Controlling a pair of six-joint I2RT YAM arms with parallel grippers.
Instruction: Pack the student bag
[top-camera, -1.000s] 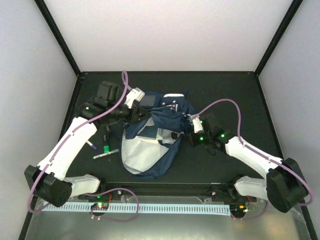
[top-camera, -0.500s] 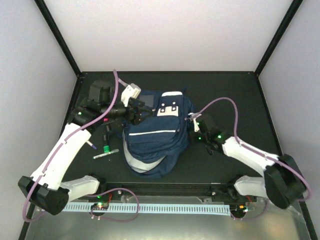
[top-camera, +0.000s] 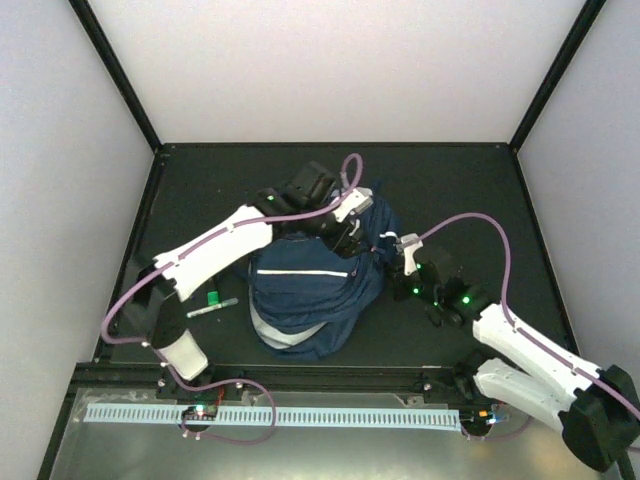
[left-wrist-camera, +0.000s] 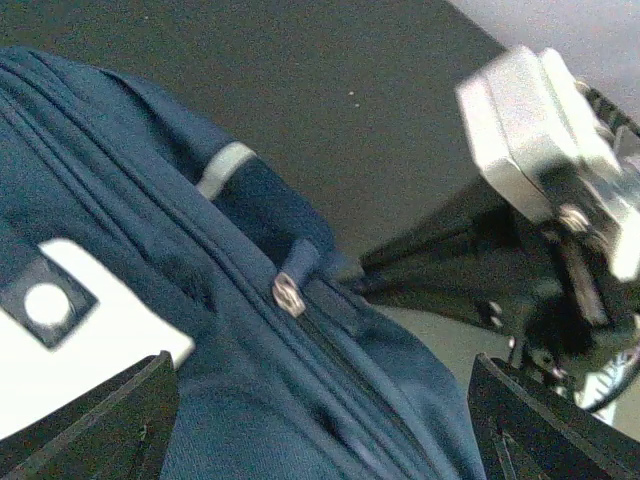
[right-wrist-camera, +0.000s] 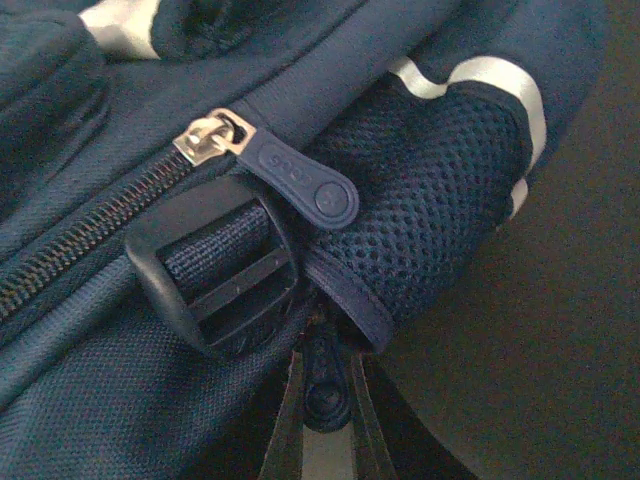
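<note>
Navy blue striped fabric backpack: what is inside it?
Only the outside of the navy blue fabric backpack shows: its metal zip slider sits on closed teeth. The fabric covers whatever is inside.

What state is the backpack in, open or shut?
Looks shut: from above the student bag shows no gaping mouth, and teeth beside the zipper slider are meshed. Zipped all the way round: cannot tell.

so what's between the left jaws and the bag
Nothing else. The left wrist view shows the open left jaws right over the bag, with its zipper pull between them.
</note>
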